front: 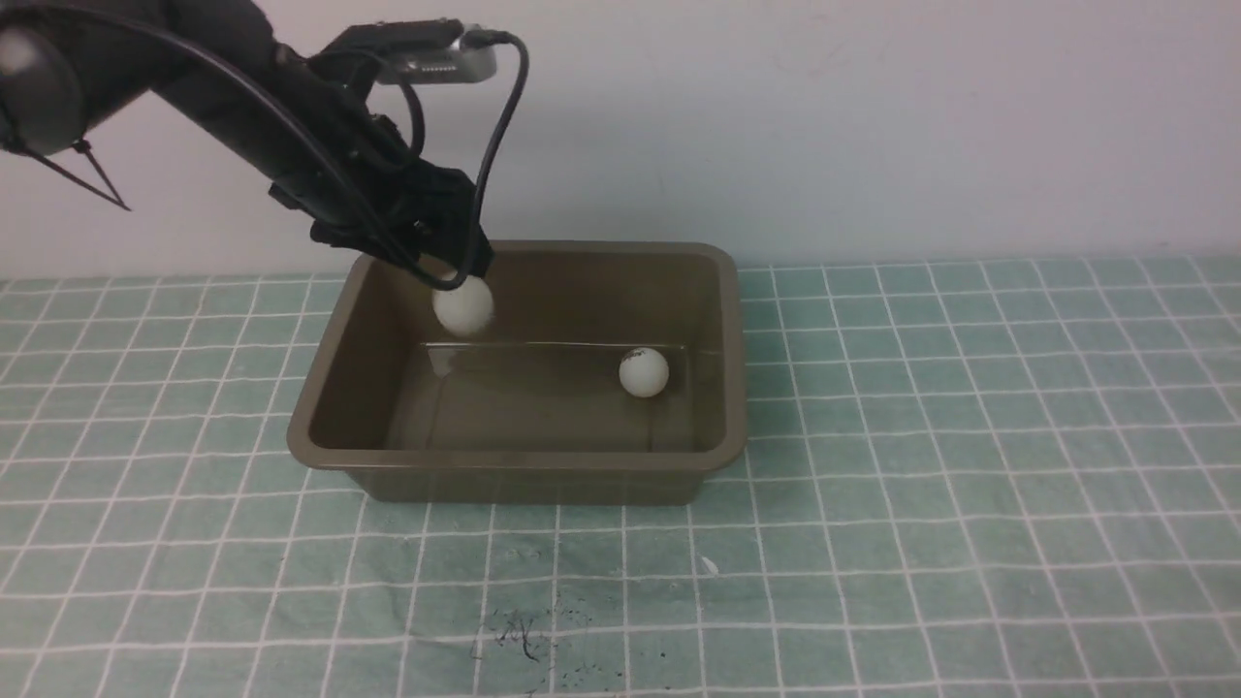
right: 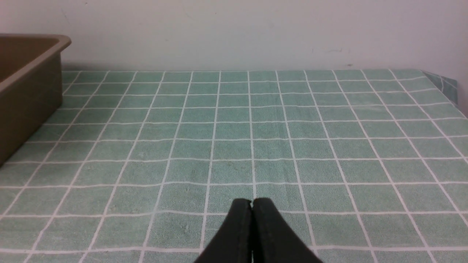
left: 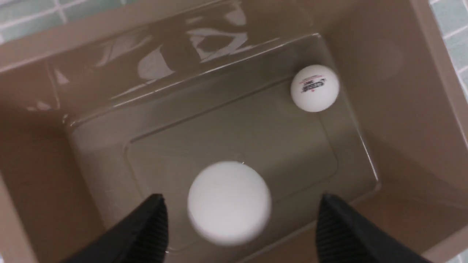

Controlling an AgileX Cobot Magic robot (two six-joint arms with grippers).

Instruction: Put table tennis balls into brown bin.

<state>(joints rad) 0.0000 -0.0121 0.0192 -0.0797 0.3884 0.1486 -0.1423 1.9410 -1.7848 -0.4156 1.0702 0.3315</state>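
Observation:
The brown bin (front: 524, 460) stands mid-table. One white ball with a dark printed mark (front: 644, 372) rests on the bin's floor toward its right side, also clear in the left wrist view (left: 314, 88). A second plain white ball (front: 463, 306) is in the air just under my left gripper (front: 451, 274), over the bin's far left part. In the left wrist view this ball (left: 229, 202) looks blurred between the spread fingers (left: 151, 226), with a gap on each side. My left gripper (left: 241, 199) is open. My right gripper (right: 251, 201) is shut and empty, well above the cloth.
A green checked cloth (front: 970, 485) covers the table up to a pale wall. The right wrist view shows the bin's corner (right: 29, 73) off to one side and the table's far edge (right: 444, 82). Dark specks (front: 524, 635) lie near the front.

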